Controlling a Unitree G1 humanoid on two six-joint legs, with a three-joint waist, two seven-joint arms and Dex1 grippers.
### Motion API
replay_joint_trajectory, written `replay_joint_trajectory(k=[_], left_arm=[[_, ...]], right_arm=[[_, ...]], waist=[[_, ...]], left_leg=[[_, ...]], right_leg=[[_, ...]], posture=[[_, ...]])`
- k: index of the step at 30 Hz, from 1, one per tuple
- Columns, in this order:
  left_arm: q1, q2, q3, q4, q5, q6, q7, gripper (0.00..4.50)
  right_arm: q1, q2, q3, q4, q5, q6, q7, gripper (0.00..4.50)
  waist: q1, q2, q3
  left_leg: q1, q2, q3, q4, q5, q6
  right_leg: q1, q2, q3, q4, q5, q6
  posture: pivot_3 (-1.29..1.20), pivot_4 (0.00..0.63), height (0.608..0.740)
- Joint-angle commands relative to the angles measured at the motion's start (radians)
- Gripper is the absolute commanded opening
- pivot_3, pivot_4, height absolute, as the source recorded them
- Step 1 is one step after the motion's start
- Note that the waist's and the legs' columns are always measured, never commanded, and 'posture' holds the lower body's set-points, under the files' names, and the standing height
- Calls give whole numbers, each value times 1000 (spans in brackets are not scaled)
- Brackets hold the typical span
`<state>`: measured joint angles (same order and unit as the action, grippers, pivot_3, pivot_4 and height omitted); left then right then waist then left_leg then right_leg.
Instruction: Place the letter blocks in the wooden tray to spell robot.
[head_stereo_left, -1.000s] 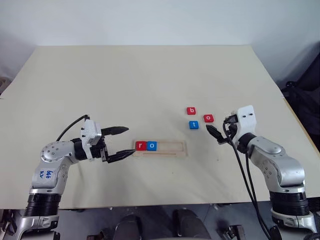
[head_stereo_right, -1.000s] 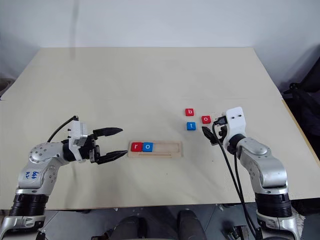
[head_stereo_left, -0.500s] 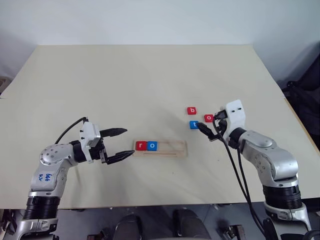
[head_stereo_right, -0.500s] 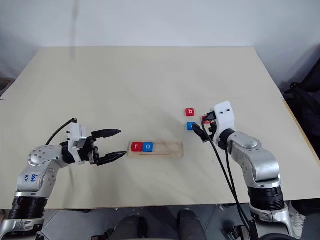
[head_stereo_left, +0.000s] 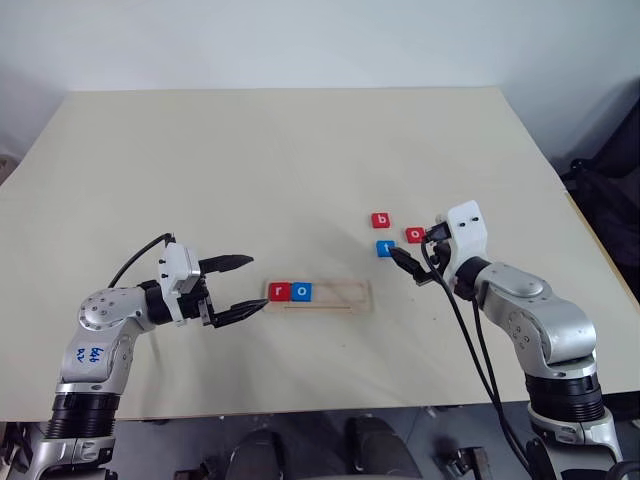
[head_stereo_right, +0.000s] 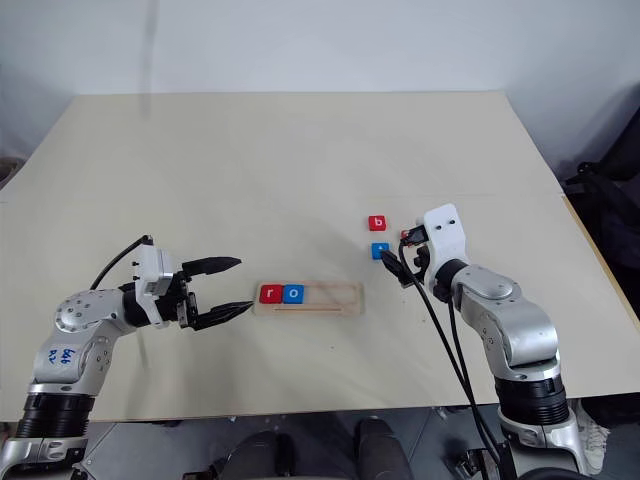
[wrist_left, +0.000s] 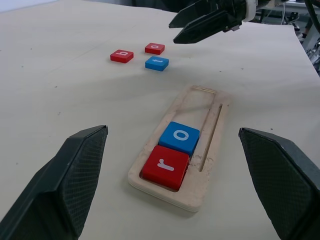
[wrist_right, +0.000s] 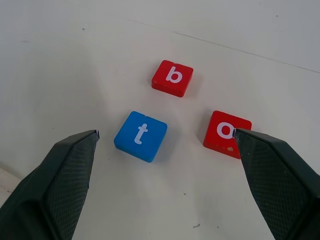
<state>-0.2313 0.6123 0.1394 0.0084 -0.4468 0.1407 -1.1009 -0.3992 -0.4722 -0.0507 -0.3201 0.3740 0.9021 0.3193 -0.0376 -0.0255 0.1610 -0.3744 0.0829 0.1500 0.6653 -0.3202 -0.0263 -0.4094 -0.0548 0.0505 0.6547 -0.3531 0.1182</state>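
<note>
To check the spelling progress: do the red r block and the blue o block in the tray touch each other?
Touching. In the left wrist view the red r block and blue o block sit edge to edge in the wooden tray.

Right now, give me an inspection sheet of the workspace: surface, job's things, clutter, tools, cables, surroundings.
Surface: beige table, a few small dark specks.
Job's things: tray holds red r and blue o at its left end, touching; the rest of the groove is bare. Red b, blue t and red o lie flat on the table right of the tray, apart from one another.
Clutter: nothing seen.
Tools: left tool open, level, just left of the tray, holding nothing. Right tool open, above the loose blocks, holding nothing.
Cables: black cables run along the right arm; one loops at the left wrist.
Surroundings: white wall behind; dark gear at the right edge.
</note>
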Motion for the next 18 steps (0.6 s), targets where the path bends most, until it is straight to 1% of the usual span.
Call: replay_joint_trajectory(k=[1,8,14,18], left_arm=[[-9,6,14,-25,-13,-13,4,4452],[-21,7,13,-16,-12,-13,3,4452],[-26,-2,1,-21,-9,-10,10,4452],[-29,-4,-1,-23,-10,-8,11,4452]], right_arm=[[-34,4,-16,-33,-4,8,-12,4500],[-174,70,38,70,-58,79,-92,4500],[-298,184,82,302,-168,17,-203,4500],[-354,259,81,449,-211,-55,-248,4500]], waist=[[-1,0,0],[-18,0,0],[-28,0,0],[-38,0,0]], left_leg=[[0,0,0,0,0,0],[0,0,0,0,0,0],[-1,0,1,-1,0,0],[-1,0,1,-1,0,-1]], right_leg=[[0,0,0,0,0,0],[-1,0,1,1,0,0],[-3,0,2,1,0,0],[-3,0,2,2,0,0]], posture=[[0,150,740],[0,150,740],[0,150,740],[0,150,740]])
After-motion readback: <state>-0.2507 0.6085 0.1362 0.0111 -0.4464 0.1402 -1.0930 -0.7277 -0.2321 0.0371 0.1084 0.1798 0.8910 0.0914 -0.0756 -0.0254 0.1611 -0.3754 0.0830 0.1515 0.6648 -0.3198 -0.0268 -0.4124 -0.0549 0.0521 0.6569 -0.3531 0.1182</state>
